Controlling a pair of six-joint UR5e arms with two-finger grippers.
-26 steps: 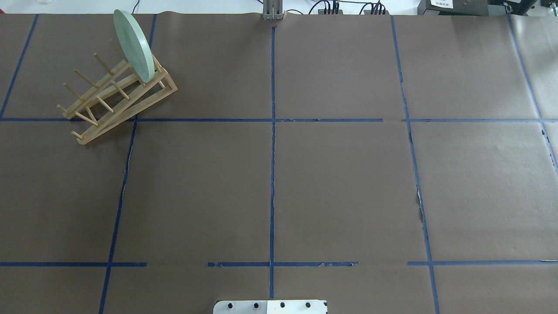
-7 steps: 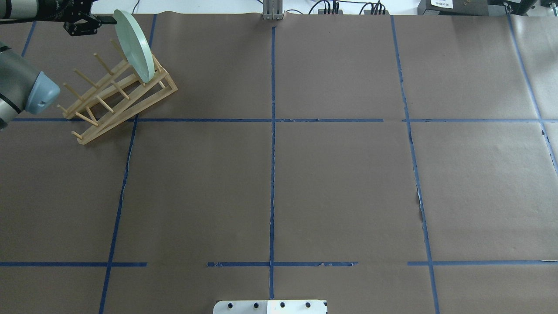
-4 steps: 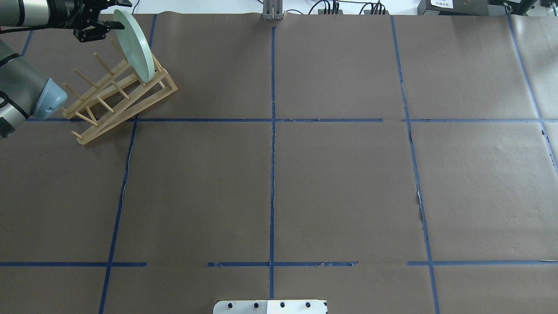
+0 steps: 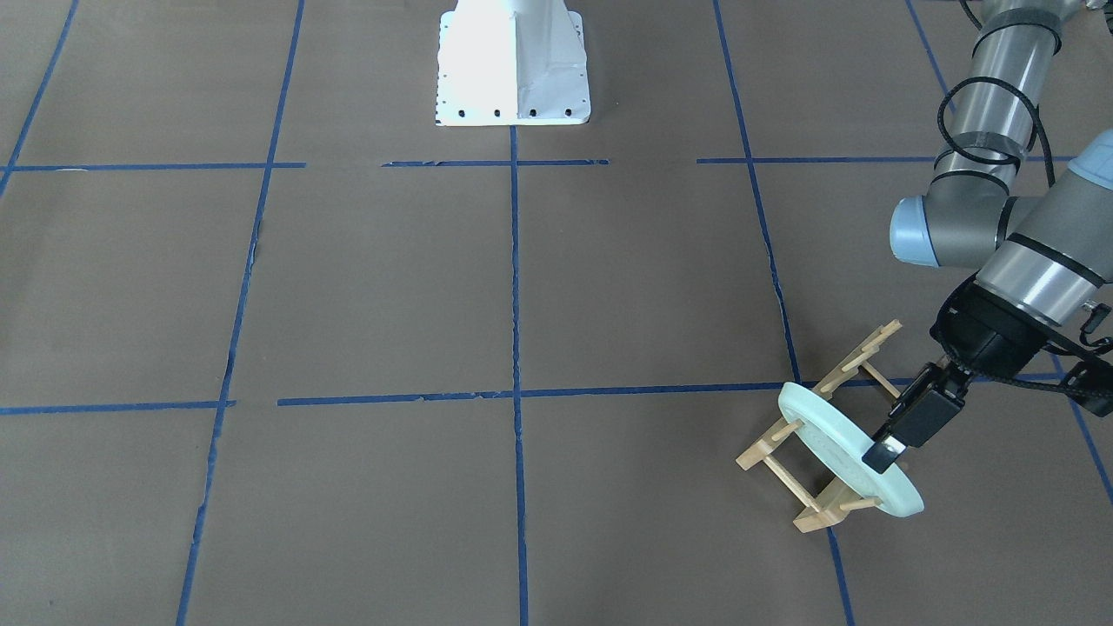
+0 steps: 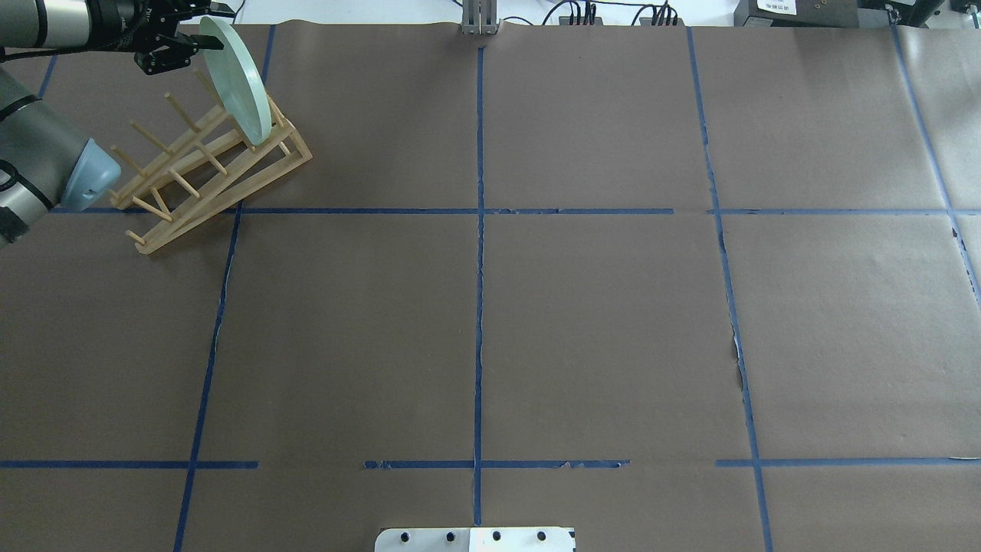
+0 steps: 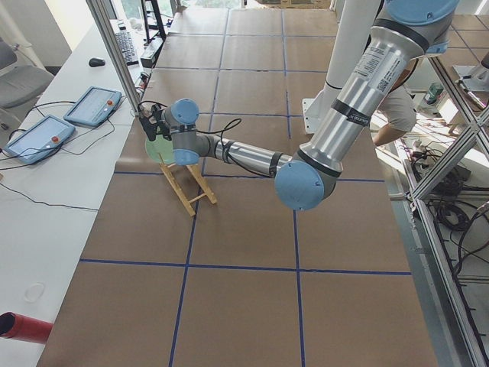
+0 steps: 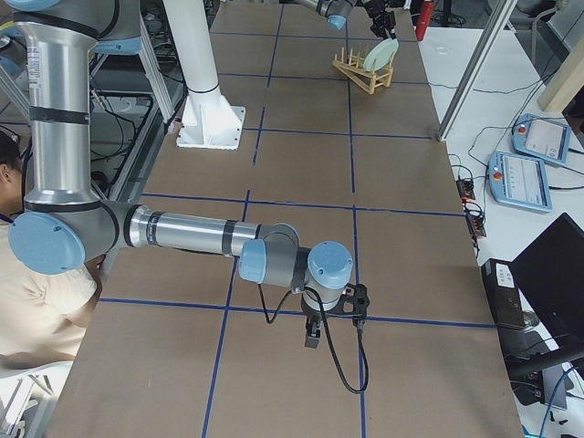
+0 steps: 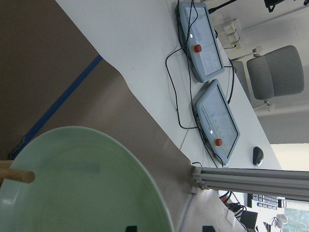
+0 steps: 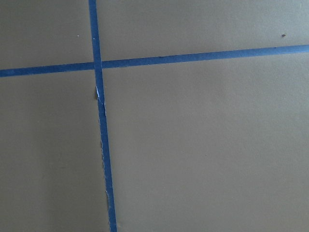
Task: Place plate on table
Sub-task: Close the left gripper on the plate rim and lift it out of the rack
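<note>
The pale mint-green plate stands on edge in the far end of the wooden peg rack at the far left of the brown table. My left gripper is half open and closing, with one finger on each side of the plate's top rim and a gap showing. The left wrist view shows the plate filling the lower left, the rim between the two fingertips. In the front-facing view one finger lies over the plate. My right gripper hangs low over bare table; I cannot tell its state.
The white robot base sits at the near middle edge. Beyond the table's far edge lies a white bench with two teach pendants. A person sits by the robot.
My left arm has come in from the left, and its gripper, now closing, has moved right until its fingers straddle the plate's top rim. The plate and rack have not moved.
</note>
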